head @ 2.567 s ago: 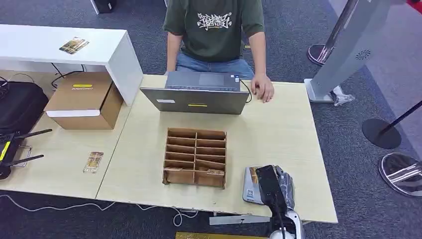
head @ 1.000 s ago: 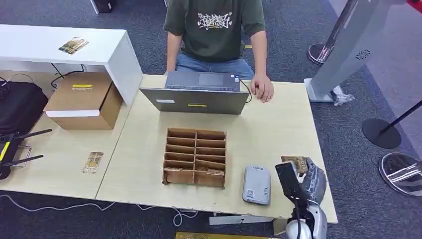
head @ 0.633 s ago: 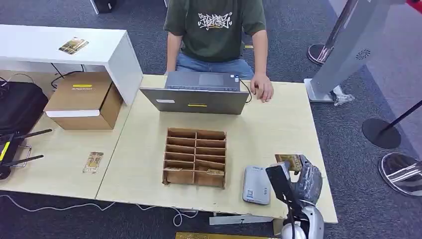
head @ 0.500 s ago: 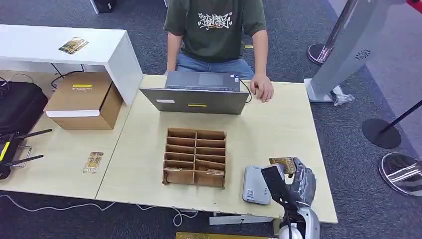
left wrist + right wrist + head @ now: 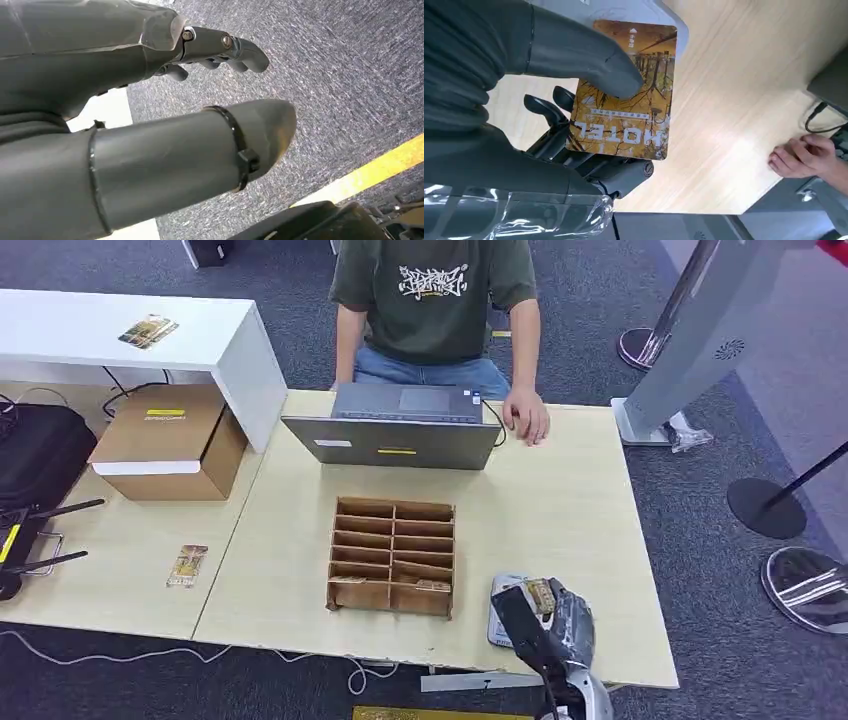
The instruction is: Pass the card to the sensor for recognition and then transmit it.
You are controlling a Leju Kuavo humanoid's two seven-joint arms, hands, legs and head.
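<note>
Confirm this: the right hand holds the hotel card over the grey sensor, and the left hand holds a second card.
Wrong on the left hand: the left wrist view shows it holding nothing, fingers apart above carpet. The rest stands: the right hand pinches the hotel card over the grey sensor, as the right wrist and head views show.

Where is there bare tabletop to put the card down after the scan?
Free: the strip between the laptop and the wooden organizer, and the stretch right of the organizer up to the person's hand. Crowded: the near edge, where the right hand holds the card over the sensor.
</note>
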